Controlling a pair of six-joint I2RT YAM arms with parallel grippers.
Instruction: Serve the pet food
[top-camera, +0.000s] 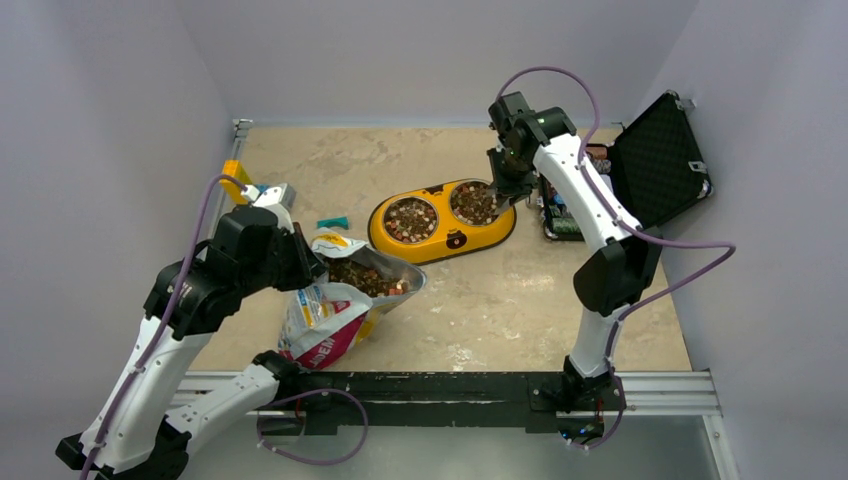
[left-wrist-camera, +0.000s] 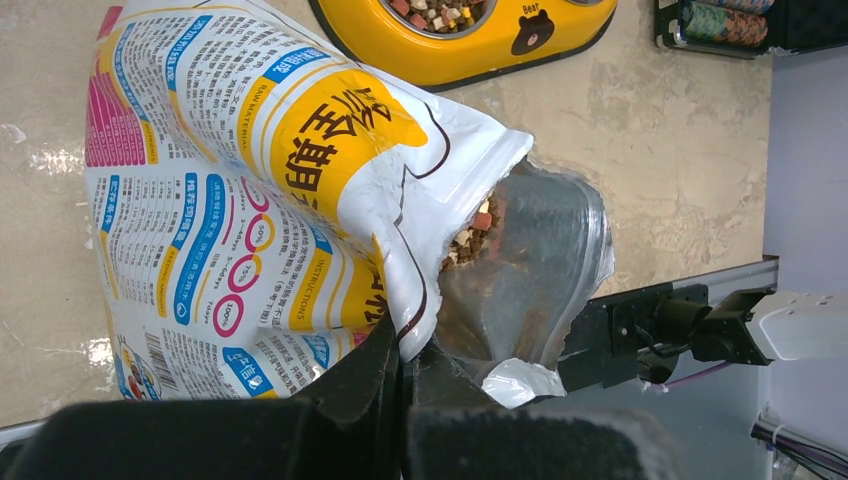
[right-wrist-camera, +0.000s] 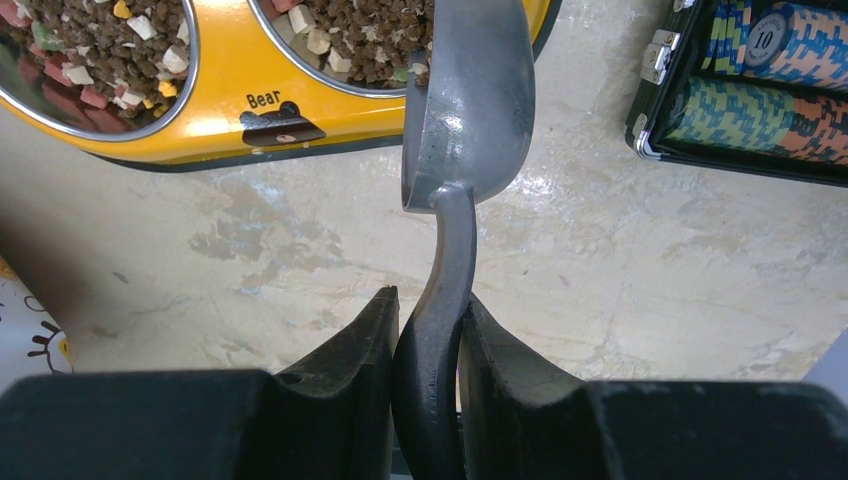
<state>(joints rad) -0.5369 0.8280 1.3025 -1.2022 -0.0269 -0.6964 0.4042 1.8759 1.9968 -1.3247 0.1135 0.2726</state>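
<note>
Right claw, grasping the scoop, should tip slowly, landing kibble inside the bowl; left claw pinches the bag.

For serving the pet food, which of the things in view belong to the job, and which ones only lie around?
Belong to the job: pet food; food bag, held by the left gripper; metal scoop, held by the right gripper; yellow double bowl.
Only lying around: poker chip case; poker chips; small teal piece.

Mottled beige tabletop between plain pale lilac walls
</note>
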